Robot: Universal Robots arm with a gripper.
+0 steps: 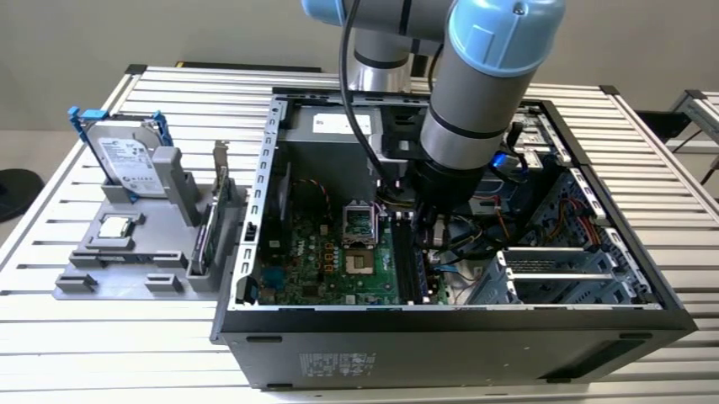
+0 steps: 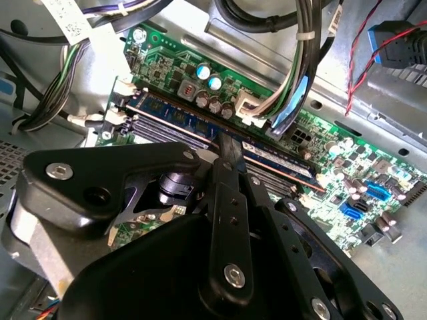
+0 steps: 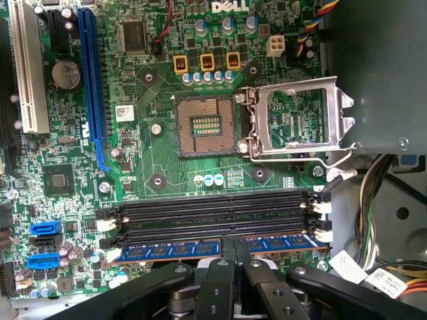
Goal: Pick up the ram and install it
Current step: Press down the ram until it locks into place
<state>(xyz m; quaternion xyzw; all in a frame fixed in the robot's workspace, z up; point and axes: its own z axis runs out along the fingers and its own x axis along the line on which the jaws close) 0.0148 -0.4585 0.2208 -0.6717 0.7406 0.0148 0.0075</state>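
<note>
Gripper (image 3: 235,257) fingers are closed on the ram (image 3: 280,244), seated in the slot nearest it, at 6 o'clock from the CPU socket (image 3: 207,124). Uneven pressing could leave one end unlatched.

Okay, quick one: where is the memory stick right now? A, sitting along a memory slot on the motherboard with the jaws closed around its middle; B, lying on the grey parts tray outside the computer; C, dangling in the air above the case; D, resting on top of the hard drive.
A: in both wrist views the memory stick lies along a memory slot on the motherboard, with the gripper closed on its middle.
</note>
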